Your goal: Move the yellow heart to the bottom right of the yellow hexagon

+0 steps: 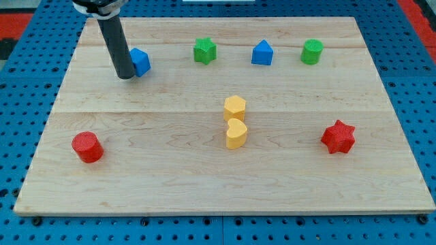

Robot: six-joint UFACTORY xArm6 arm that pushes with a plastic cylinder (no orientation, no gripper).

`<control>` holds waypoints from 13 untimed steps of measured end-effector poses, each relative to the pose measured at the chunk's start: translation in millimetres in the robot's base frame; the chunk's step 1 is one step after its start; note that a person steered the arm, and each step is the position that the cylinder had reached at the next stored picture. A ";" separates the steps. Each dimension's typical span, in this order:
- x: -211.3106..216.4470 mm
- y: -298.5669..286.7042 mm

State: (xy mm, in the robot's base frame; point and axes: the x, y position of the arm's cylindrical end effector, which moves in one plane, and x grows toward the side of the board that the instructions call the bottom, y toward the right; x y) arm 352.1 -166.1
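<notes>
The yellow hexagon (pixel 234 107) sits near the middle of the wooden board. The yellow heart (pixel 236 133) lies directly below it, touching or nearly touching it. My tip (pixel 126 76) rests on the board at the view's upper left, against the left side of a blue block (pixel 140 61). It is far to the left of and above both yellow blocks.
A green star (pixel 204 50), a blue triangle and a green cylinder (pixel 313 52) line the top. A red cylinder (pixel 87 147) sits at lower left, a red star (pixel 338 137) at right. The board (pixel 136 197) ends on a blue pegboard.
</notes>
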 end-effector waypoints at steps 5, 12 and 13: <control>48.5 21.3; 154.2 137.7; 153.6 137.7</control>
State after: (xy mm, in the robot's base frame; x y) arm 505.7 -28.4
